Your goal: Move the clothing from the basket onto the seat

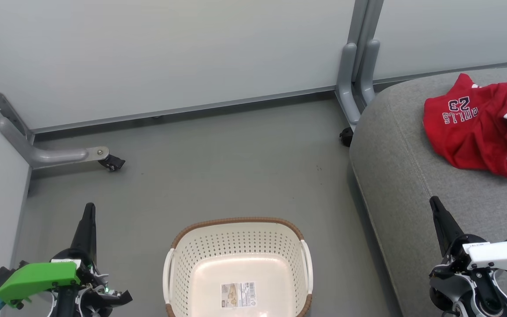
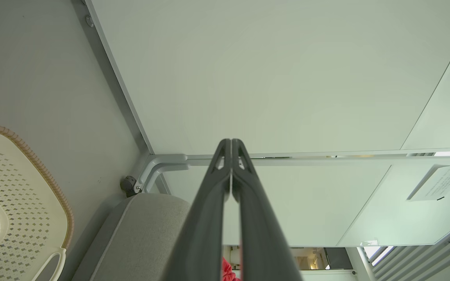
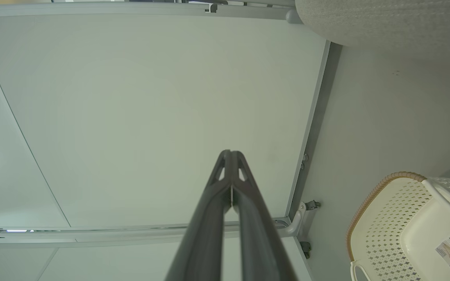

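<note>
Red clothing (image 1: 482, 127) with white trim and the number 23 lies crumpled on the grey seat (image 1: 412, 185) at the right. A sliver of the red clothing (image 2: 228, 273) shows beyond my left fingers in the left wrist view. The cream basket (image 1: 236, 237) with a brown rim stands on the floor at bottom centre, holding nothing but a label on its bottom. My left gripper (image 1: 89, 209) is shut and holds nothing, left of the basket. Over the seat's front edge, my right gripper (image 1: 434, 202) is shut with nothing in it. Both wrist views show the fingertips pressed together (image 2: 231, 142) (image 3: 230, 153).
Pale partition panels (image 1: 170, 53) stand behind and at the left, on grey metal feet with black castors (image 1: 112, 163) (image 1: 346, 136). Grey floor (image 1: 227, 163) lies between the panels, the basket and the seat.
</note>
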Tool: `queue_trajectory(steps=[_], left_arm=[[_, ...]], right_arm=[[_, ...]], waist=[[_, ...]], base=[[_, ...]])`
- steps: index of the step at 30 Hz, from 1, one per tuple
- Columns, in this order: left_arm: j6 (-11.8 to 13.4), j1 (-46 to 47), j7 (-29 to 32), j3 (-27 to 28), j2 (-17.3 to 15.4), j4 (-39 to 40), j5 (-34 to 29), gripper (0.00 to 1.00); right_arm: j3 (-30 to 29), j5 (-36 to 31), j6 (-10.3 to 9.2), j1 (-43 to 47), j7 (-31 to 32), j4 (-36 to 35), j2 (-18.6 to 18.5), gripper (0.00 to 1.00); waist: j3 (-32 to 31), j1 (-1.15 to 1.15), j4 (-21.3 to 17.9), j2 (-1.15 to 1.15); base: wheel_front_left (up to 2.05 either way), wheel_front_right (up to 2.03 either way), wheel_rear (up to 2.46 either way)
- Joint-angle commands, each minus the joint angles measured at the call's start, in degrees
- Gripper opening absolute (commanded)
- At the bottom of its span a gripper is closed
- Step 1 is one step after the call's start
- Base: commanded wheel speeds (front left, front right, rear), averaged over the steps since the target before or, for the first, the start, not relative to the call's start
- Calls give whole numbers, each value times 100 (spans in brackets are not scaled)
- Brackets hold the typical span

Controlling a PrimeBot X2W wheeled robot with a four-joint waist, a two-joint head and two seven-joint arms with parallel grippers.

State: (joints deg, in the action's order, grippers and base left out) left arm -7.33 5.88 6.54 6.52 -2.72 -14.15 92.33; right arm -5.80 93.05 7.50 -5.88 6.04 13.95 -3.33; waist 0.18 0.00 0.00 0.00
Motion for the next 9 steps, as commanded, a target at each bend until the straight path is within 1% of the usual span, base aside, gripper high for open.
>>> queue_trajectory(steps=[1, 9], left_arm=[[-35, 63, 20, 15, -29, 14, 17, 0], [-35, 63, 20, 15, -29, 15, 17, 0]], right_arm=[[-19, -16, -2, -48, 11, 12, -12, 0], [-26, -21, -2, -49, 21, 12, -6, 0]], waist=[[0, 0, 0, 0], [0, 0, 0, 0]], base=[[0, 0, 0], [0, 0, 0]])
